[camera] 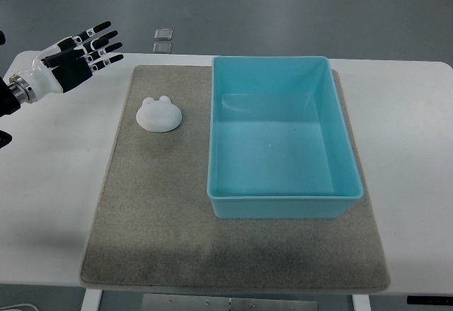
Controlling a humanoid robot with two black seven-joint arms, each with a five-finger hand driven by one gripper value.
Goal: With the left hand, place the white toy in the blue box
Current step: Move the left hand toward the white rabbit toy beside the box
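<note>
From the top view, the left hand [79,57] comes in at the far left edge, above the white counter [49,183] and just off the left of the grey mat [156,233]. Its fingers [99,42] are stretched out straight and slightly apart, holding nothing, the palm turned toward the middle of the scene. That posture suits an approach: the hand looks ready to travel right and nearer, then close over its target, though no grasp has begun. The right hand does not show.

The white toy [158,114] lies on the mat at its far left part, to the right of the hand and apart from it, and just left of the blue box [283,208] without touching it. It is a small, low, rounded lump with two little bumps on its far edge, like ears or eyes, matte and plain white, flat side down. It probably needs a grip from above or around its sides.

The box sits on the mat's right half, open-topped and empty, its near-left wall next to the toy, so the carry should be short.
</note>
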